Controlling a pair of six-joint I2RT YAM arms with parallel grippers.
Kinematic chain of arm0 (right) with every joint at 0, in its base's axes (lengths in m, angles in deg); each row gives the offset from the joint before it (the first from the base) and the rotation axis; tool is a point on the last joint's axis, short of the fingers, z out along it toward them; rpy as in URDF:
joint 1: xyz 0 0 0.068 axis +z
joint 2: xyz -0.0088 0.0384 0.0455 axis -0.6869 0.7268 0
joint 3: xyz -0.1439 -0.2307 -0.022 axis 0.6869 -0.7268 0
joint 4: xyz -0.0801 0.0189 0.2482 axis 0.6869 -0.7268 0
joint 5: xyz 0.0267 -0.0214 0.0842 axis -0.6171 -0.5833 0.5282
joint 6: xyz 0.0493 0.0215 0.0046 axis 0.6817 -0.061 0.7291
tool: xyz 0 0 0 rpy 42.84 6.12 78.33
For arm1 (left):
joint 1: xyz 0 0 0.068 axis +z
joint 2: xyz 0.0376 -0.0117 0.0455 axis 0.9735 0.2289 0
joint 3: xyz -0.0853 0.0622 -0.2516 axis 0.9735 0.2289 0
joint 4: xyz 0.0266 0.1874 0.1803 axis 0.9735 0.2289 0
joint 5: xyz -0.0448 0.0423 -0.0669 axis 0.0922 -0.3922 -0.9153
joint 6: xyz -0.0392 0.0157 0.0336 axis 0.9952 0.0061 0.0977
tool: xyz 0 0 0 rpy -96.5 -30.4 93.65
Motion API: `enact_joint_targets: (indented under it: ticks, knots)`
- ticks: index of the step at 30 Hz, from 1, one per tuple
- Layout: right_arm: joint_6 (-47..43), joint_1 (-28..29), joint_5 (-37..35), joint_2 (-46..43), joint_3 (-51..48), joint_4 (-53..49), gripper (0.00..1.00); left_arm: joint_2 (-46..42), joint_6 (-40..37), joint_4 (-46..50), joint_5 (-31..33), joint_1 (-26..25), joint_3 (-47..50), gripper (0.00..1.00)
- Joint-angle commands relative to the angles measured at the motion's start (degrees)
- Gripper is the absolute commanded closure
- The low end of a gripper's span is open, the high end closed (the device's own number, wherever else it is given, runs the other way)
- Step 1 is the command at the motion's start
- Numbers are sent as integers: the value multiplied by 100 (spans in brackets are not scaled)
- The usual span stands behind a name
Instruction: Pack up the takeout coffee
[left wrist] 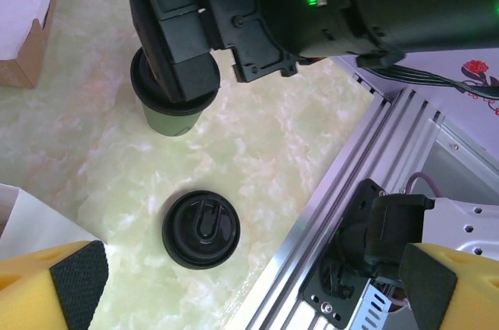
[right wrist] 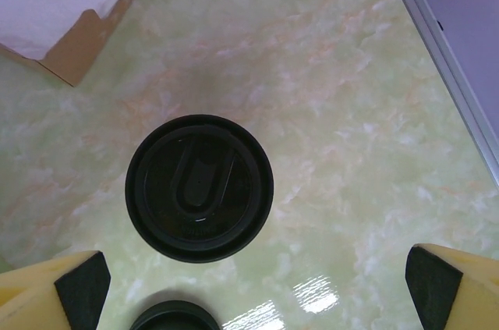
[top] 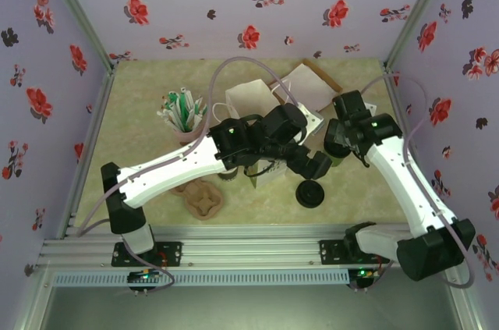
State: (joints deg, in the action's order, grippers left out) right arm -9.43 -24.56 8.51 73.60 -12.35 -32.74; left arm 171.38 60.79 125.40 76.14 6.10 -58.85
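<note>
Cup: the takeout coffee (right wrist: 199, 187) stands upright on the right half of the pale green marble table (top: 140, 119). Its black lid is on, and its wall looks greenish from my left wrist camera.
Right gripper: I have the right gripper (right wrist: 253, 287) directly above the cup. Its yellow fingers (right wrist: 78, 287) are spread wide with nothing between them. The lid sits ahead of the black pads, apart from both.
Left gripper: the left gripper (left wrist: 249, 291) is reached across to mid-table. Its jaws are also fully parted and hold nothing. It faces the cup from the side.
Contact: from the left wrist view the right gripper's body overlaps the cup's rim. I cannot tell whether they touch.
Loose lid: a second black lid (left wrist: 200, 229) lies flat on the table. It is just on the near side of the cup, between it and the aluminium rail (left wrist: 351, 166).
Box: an open cardboard box (right wrist: 62, 26) with a white lining sits beyond the cup, towards the back wall.
Bag: a white paper bag (top: 249, 100) stands upright at centre back, beside the box.
Stirrers: a pink cup of green-and-white stirrers (top: 185, 115) stands left of the bag.
Carrier: a brown pulp carrier (top: 204, 199) lies near the front edge, under the left arm.
</note>
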Motion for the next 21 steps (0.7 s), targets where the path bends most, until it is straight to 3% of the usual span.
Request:
enact_joint_targets:
  ticks: [1, 9, 21]
  knots:
    - [-58, -46, -200, 303, 125, 152, 2, -43, 38, -135, -75, -34, -10, 1]
    - [648, -142, -192, 792, 153, 319, 8, -320, -43, -239, 123, -30, 289, 1]
    - [981, -433, 650, 1164, 80, 777, 9, -596, -75, -343, 219, -34, 592, 1]
